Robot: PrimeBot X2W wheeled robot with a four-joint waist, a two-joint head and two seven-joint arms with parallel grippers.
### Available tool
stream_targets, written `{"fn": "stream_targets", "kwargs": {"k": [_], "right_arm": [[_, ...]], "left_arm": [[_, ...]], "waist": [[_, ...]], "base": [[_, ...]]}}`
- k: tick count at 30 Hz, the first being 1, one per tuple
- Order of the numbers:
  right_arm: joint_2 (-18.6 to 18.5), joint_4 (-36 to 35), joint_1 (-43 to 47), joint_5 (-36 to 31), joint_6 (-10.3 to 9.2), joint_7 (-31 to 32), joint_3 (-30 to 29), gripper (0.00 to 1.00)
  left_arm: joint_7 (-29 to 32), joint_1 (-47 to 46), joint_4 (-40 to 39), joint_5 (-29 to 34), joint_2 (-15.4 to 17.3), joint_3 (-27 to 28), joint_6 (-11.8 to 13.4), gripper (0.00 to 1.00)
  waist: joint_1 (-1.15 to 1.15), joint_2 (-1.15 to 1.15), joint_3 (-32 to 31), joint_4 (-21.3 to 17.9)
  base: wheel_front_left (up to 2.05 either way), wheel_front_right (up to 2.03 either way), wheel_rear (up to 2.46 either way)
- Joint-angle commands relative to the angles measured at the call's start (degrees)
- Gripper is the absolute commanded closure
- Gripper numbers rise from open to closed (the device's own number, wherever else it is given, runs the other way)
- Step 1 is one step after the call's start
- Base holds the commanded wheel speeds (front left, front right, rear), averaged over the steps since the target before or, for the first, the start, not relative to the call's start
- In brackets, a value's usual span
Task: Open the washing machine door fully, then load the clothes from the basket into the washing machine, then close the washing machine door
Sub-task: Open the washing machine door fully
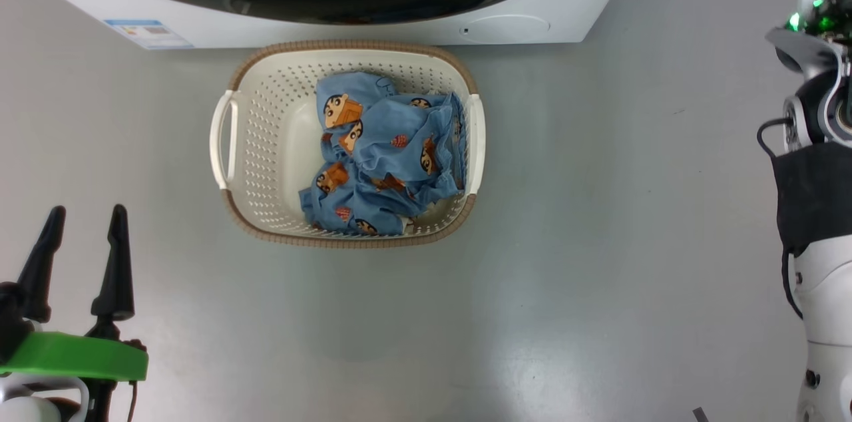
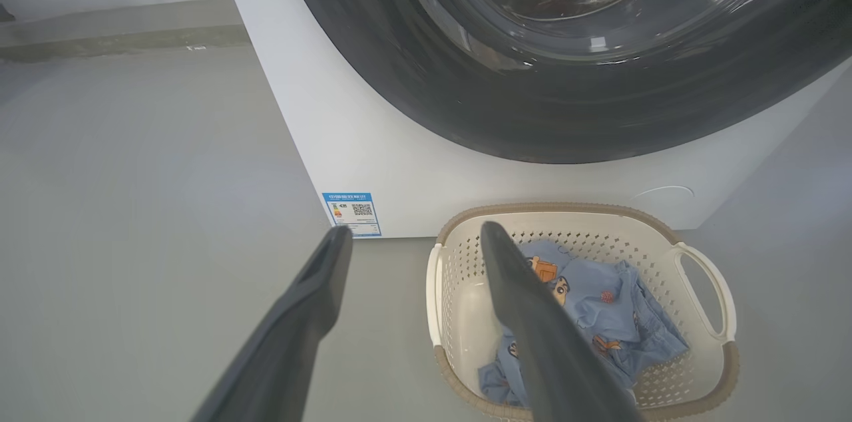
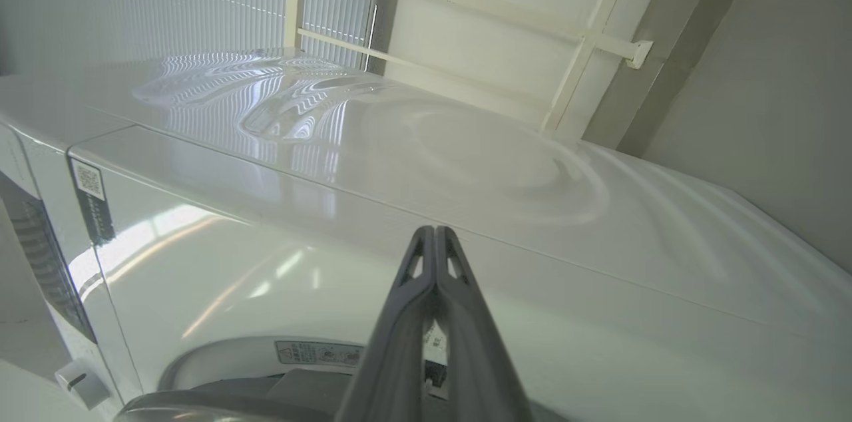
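Clothes (image 1: 386,156) in basket (image 1: 273,142) beside washing machine (image 1: 299,32)

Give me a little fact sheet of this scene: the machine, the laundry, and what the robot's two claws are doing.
Machine: white front-loading washing machine
Door: washing machine door, glossy black rim, appears shut
Basket: basket on the grey floor, just in front of the machine
Contents: clothes, a blue cartoon-print bundle, toward the basket's right side
Left gripper: left gripper open, empty, left of the basket
Right gripper: right gripper shut, empty, pointing at the machine's upper front
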Motion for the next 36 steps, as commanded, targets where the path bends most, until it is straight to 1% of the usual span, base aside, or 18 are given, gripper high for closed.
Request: {"fn": "stream_targets", "kwargs": {"k": [1, 8, 18, 36], "right_arm": [[0.0, -2.1, -0.9, 1.3, -0.06, 1.2, 1.7, 1.0], [-2.0, -2.4, -2.6, 3.8, -0.06, 6.6, 5.2, 1.0], [-3.3, -3.4, -7.1, 6.0, -0.06, 13.4, 8.7, 1.0], [-4.2, -3.7, -10.4, 7.0, -0.06, 19.7, 10.9, 1.0]], "left_arm": [[-0.4, -1.0, -1.1, -0.2, 2.3, 1.9, -0.1, 0.0], [-0.4, -1.3, -0.9, -0.3, 2.7, 1.4, -0.1, 0.0], [-0.4, -1.5, -0.8, -0.7, 3.0, 0.9, -0.1, 0.0], [-0.4, -1.8, 0.0, -0.8, 3.0, 0.8, -0.1, 0.0]], "waist": [[0.0, 0.0, 0.5, 0.5], [0.0, 0.0, 2.0, 1.6], [0.0, 0.0, 4.1, 2.8], [0.0, 0.0, 5.2, 3.3]], "base": [[0.0, 0.0, 0.0], [0.0, 0.0, 0.0], [0.0, 0.0, 0.0], [0.0, 0.0, 0.0]]}}
